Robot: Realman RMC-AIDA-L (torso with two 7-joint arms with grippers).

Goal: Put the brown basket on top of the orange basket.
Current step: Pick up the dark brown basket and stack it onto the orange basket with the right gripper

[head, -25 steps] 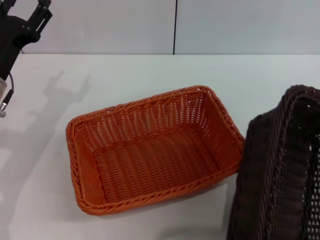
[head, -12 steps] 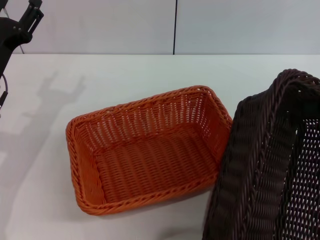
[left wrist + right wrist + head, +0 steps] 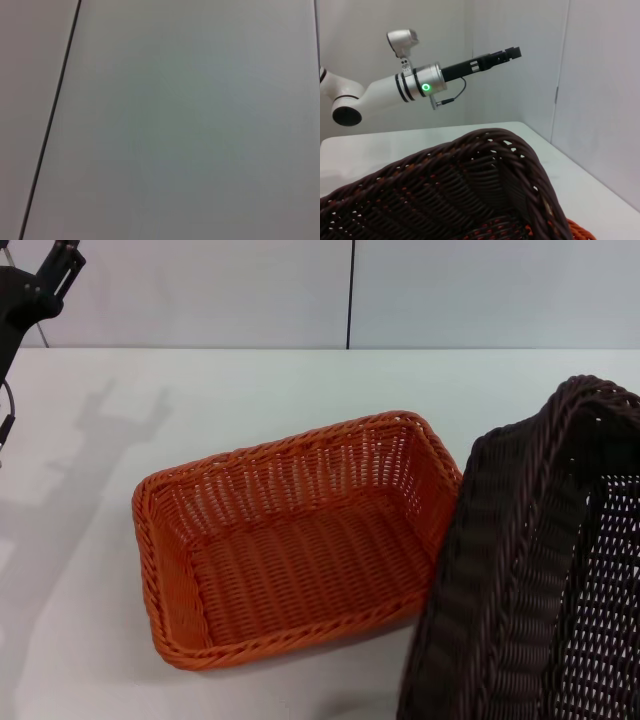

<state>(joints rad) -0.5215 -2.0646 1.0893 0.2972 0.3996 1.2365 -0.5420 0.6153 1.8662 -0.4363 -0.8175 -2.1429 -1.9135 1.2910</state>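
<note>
Your right gripper is clenched on the brown basket. What you are seeing from its wrist is the brown basket (image 3: 470, 190), very close, filling the low part of that view. In the head view the brown basket (image 3: 530, 570) is sitting at the right side, tipped up steeply, with one long wall facing the middle. Its near rim is just beside the right end of the orange basket (image 3: 300, 540) and is covering a bit of that corner. You cannot tell if the two are touching.

The orange basket is lying flat on the white table (image 3: 250, 380), open side up, with nothing in it. A small bit of orange weave (image 3: 580, 230) is peeking out past the brown rim in the right wrist view.

Your left gripper (image 3: 62, 260) is staying high at the far left, well apart from both baskets. In the right wrist view the left gripper (image 3: 512, 51) is pointing out from its white arm (image 3: 380, 92). It is open. A green light ring (image 3: 426, 87) is glowing on that arm. The left wrist view is showing only a plain pale wall (image 3: 190, 120).
</note>
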